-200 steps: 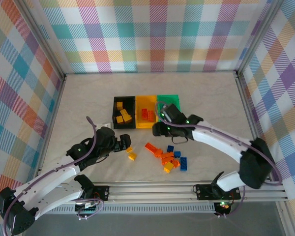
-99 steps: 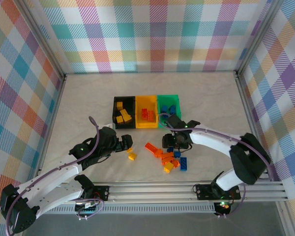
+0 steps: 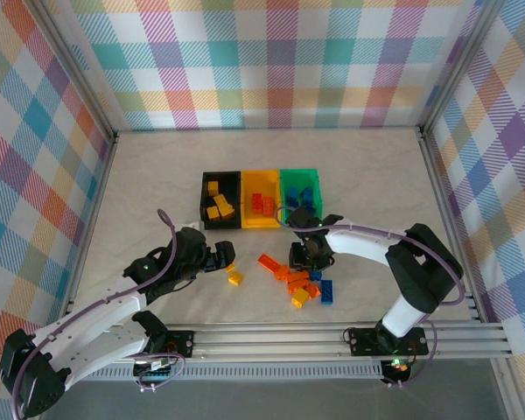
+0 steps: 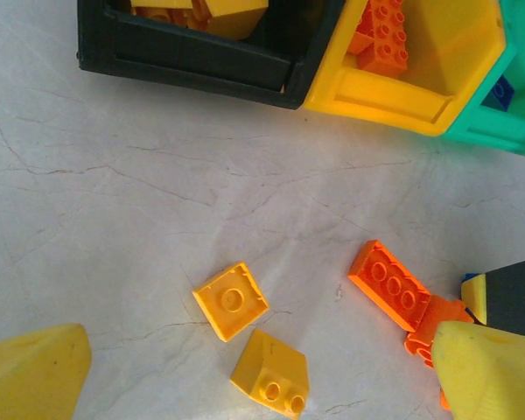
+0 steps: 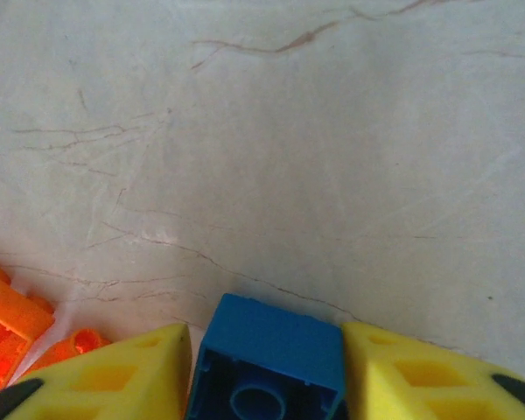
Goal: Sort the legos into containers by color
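My right pincer (image 5: pixel 267 374) is down at the heap (image 3: pixel 302 287) of loose orange, yellow and blue bricks, on the worktop (image 3: pixel 157 175) just near of the bins. Its fingers (image 5: pixel 114 381) flank a blue brick (image 5: pixel 271 350), whose hollow underside faces the wrist camera. The right finger touches the brick and a thin dark line shows at the left finger, so I cannot tell whether the grip is made. My left pincer (image 3: pixel 222 255) stands left of the heap with its jaws spread wide and nothing between them. Two yellow bricks (image 4: pixel 231 300) lie apart from each other on the worktop between its fingers, one flat with its hollow underside up, the other sloped. An orange brick (image 4: pixel 389 285) lies to their right. The three bins sit joined in a row at mid-worktop. The black bin (image 3: pixel 203 201), on the left, holds yellow pieces. The yellow bin (image 3: pixel 261 182), in the middle, holds orange pieces. The green bin (image 3: pixel 299 174), on the right, holds blue pieces.
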`<action>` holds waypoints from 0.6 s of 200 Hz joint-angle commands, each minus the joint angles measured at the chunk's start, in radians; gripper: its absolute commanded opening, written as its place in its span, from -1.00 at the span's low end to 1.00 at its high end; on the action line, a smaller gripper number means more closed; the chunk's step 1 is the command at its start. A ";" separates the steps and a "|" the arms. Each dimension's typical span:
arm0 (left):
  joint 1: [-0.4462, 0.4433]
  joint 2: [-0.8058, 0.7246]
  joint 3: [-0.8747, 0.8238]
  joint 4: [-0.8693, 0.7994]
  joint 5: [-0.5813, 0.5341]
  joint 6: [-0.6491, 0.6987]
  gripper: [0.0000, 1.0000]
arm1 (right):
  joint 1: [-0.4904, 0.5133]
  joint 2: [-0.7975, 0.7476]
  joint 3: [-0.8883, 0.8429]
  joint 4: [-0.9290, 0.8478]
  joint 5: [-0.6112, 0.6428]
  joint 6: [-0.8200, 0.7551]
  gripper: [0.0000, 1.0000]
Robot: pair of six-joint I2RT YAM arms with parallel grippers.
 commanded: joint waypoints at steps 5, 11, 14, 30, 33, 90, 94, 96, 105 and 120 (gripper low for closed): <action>0.016 0.002 -0.010 0.018 0.013 0.002 1.00 | 0.006 -0.009 -0.018 0.022 -0.013 0.015 -0.25; 0.017 0.002 -0.010 0.015 0.013 0.003 1.00 | 0.006 -0.018 -0.017 0.024 -0.008 0.014 -0.29; 0.017 0.003 -0.009 0.015 0.013 0.002 1.00 | 0.006 -0.023 -0.016 0.025 -0.008 0.014 -0.31; 0.018 0.003 -0.005 0.013 0.014 0.004 1.00 | 0.006 -0.050 0.001 0.021 0.013 0.002 -0.37; 0.018 0.003 -0.005 0.013 0.013 0.004 1.00 | 0.006 -0.058 0.005 0.019 0.018 0.001 -0.38; 0.019 0.026 0.007 0.024 0.041 0.013 1.00 | -0.101 -0.155 0.152 0.020 0.065 -0.095 -0.41; 0.019 0.028 0.009 0.025 0.043 0.013 1.00 | -0.111 -0.147 0.168 0.021 0.065 -0.105 -0.41; 0.019 0.030 0.010 0.025 0.043 0.013 1.00 | -0.117 -0.142 0.178 0.021 0.064 -0.108 -0.40; 0.020 0.033 0.013 0.026 0.049 0.015 1.00 | -0.143 -0.111 0.224 0.021 0.067 -0.127 -0.39; 0.019 0.042 0.019 0.026 0.056 0.019 1.00 | -0.183 -0.044 0.303 0.020 0.066 -0.150 -0.38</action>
